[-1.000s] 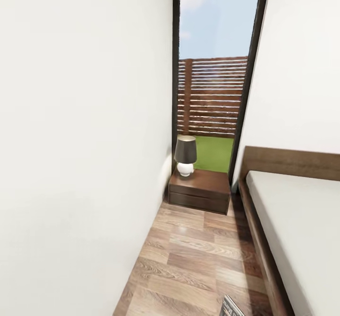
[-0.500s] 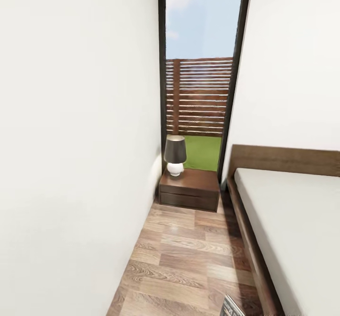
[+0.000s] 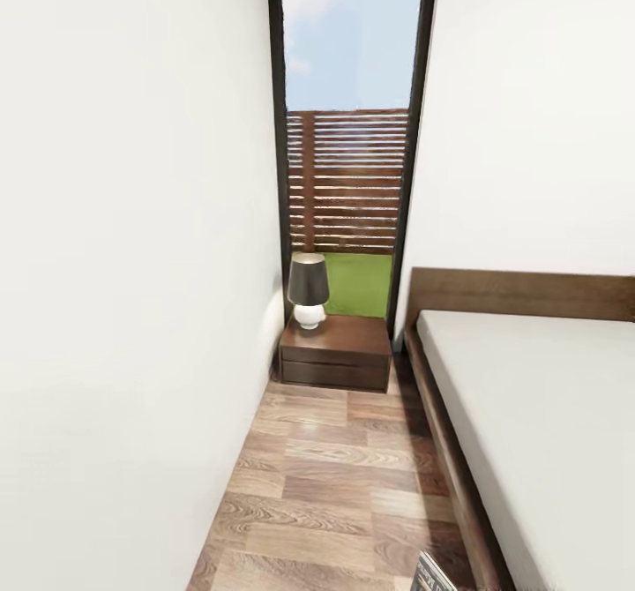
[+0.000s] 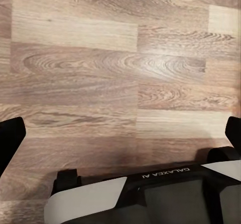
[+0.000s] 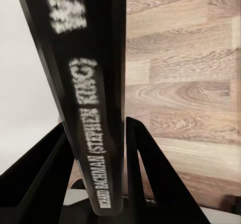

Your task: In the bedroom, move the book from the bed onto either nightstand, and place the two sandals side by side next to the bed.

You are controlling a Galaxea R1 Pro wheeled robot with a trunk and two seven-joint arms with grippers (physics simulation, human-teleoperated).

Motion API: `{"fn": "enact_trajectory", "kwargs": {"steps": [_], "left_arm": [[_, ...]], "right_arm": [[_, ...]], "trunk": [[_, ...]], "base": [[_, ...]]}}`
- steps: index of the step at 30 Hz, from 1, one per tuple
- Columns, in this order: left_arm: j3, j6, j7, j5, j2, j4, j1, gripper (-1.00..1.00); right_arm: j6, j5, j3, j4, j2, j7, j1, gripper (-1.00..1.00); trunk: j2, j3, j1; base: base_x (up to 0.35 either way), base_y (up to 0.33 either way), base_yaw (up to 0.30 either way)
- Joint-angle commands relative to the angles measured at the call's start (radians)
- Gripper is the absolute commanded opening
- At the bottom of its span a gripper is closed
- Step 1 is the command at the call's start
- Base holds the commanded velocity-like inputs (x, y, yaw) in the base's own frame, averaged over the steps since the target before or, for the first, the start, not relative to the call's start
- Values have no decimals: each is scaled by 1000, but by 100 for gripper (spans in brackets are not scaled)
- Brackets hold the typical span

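Currently: right claw [image 5: 98, 174] clamped on the book [image 5: 83, 83], spine between its fingers, carried edge-up for transport. Nightstand [image 3: 336, 353] well ahead of the claw, bearing a lamp [image 3: 308, 289]; bed [image 3: 538, 432] alongside. Left claw [image 4: 120, 148] spread wide, empty, over floor [image 4: 100, 58].

Your right gripper [image 5: 103, 184] has its two black fingers [image 5: 145, 169] closed on the book [image 5: 85, 83], one finger on each side of it, both touching its covers. You are looking at the book spine-on: the dark spine runs up and away from the fingers, leaning a little rather than standing square between them. White lettering runs along the spine; near the fingers it reads as an author line, and farther up it blurs too much to read. Beside the book lies light brown wood-plank floor [image 5: 191, 83], and on its other side a plain pale surface [image 5: 22, 83].
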Motion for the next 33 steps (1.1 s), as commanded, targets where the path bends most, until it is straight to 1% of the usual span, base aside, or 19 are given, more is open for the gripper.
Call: {"fn": "enact_trajectory", "kwargs": {"steps": [1,16,33], "left_arm": [[9,2,-3,-10,0,-1,0,100],[9,2,-3,-10,0,-1,-1,100],[9,2,-3,-11,-1,-1,0,100]], "right_arm": [[-7,10,-8,4,-1,0,-1,-100],[-7,10,-8,4,-1,0,-1,-100],[-7,11,-8,4,0,2,-1,-100]], "trunk": [[-1,-1,0],[-1,-1,0],[-1,-1,0]], "base": [[0,0,-164],[0,0,-154],[0,0,-9]]}}
